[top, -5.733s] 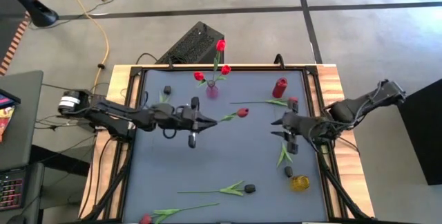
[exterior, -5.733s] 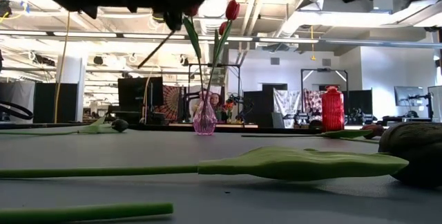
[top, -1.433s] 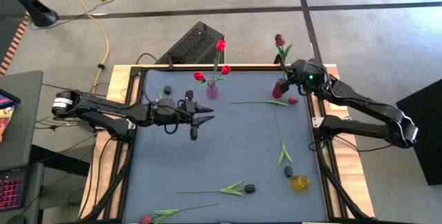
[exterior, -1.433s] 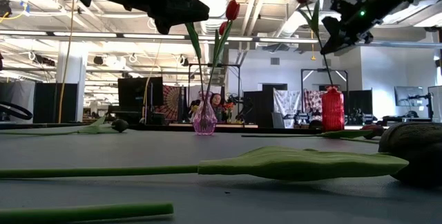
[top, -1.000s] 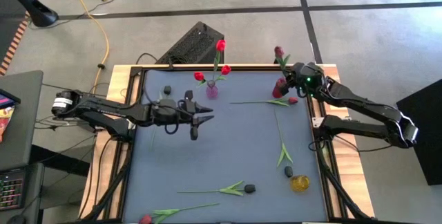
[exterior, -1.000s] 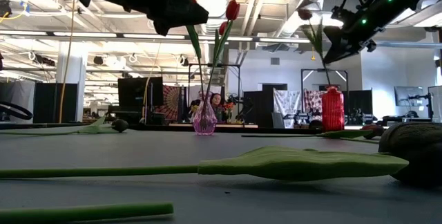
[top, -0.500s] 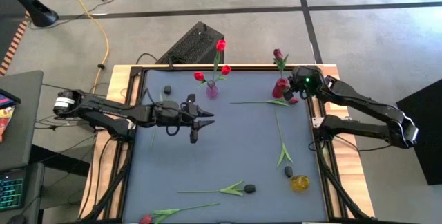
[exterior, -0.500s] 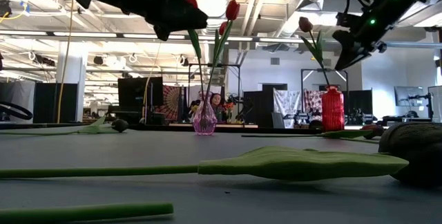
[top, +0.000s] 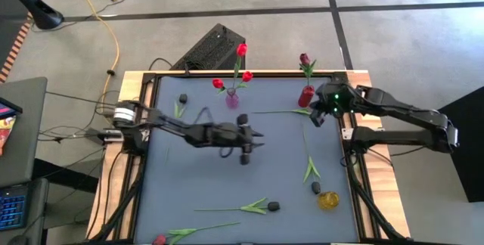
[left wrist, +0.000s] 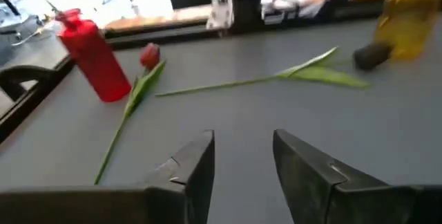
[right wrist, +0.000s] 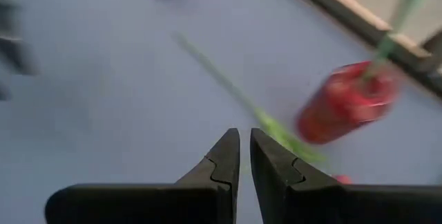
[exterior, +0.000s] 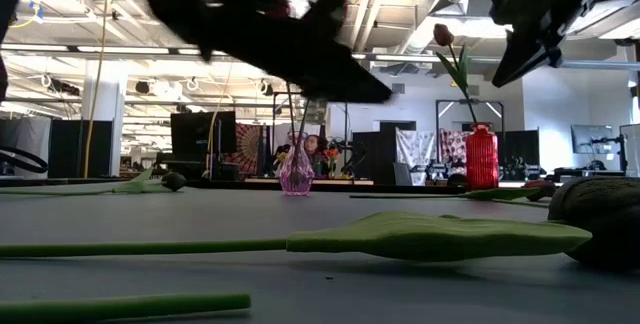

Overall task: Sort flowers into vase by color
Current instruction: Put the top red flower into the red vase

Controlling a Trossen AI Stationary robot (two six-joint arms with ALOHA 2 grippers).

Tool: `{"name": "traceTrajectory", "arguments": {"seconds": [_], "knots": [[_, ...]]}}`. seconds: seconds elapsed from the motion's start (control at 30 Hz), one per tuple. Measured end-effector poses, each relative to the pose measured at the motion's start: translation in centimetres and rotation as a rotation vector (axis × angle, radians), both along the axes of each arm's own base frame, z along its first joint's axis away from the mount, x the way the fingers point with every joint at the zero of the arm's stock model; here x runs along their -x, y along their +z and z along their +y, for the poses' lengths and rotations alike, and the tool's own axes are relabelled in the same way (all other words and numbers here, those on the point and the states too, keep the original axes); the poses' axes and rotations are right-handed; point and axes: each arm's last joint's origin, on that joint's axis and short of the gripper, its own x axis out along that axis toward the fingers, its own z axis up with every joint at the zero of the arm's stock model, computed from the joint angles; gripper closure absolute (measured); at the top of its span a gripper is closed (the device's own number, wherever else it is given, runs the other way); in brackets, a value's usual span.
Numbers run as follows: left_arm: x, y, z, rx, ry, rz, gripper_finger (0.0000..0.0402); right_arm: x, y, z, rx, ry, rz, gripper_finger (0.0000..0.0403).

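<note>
At the near edge of the grey table [top: 249, 192] lie two loose tulips: a red-headed one [top: 160, 239] at the front left corner with its stem running right, and a dark-headed one [top: 273, 206] just behind it, its leaf toward the left. To the right, a small yellow vase [top: 328, 200] stands beside another dark-headed flower [top: 315, 187], whose long stem runs back toward the far side.

Over the middle of the table hangs the left gripper [top: 252, 145], reaching rightward with nothing between its fingers. In the left wrist view the jaws stand apart with bare table showing in the gap; a red-headed tulip [left wrist: 149, 55] lies ahead of them, well clear, next to the red vase [left wrist: 93, 57].

Farther back on the right, the right gripper [top: 318, 116] sits just in front of the red vase [top: 306, 96]. Its fingers are nearly pressed together and pinch nothing. A maroon tulip [top: 305, 60] stands upright in that vase, apart from the jaws; in the low view its head [exterior: 442, 34] rises left of the gripper.

At the far edge, left of centre, a pink vase [top: 232, 99] holds three bright red tulips [top: 241, 49]. Another dark-headed flower [top: 182, 98] lies at the far left, well away from both grippers.
</note>
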Motion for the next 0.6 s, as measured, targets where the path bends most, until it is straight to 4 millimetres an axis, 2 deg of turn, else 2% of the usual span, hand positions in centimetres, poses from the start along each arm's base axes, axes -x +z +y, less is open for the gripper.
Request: {"name": "traceTrajectory", "arguments": {"seconds": [0.1,0.17,0.33,0.47,0.6], "knots": [[-3.4,-0.3,1.2,-0.046,0.067,0.088,0.0239,-0.3,-0.1,1.0,-0.04,0.058,-0.007,0.0339],[-5.4,-0.6,2.7,-0.073,0.097,0.152,0.0225,-0.6,-0.1,1.7,-0.055,0.09,-0.012,0.0339],[-9.6,-2.0,6.7,-0.012,0.043,0.243,0.0209,-1.0,-0.1,3.2,-0.067,0.18,-0.017,0.0339],[-11.5,-3.1,9.7,0.03,0.079,0.288,0.0207,-1.1,-0.1,4.2,-0.056,0.215,-0.017,0.0339],[-12.1,-4.2,11.8,0.048,0.144,0.327,0.0207,-1.2,0.0,4.9,-0.042,0.26,-0.022,0.0339]]}}
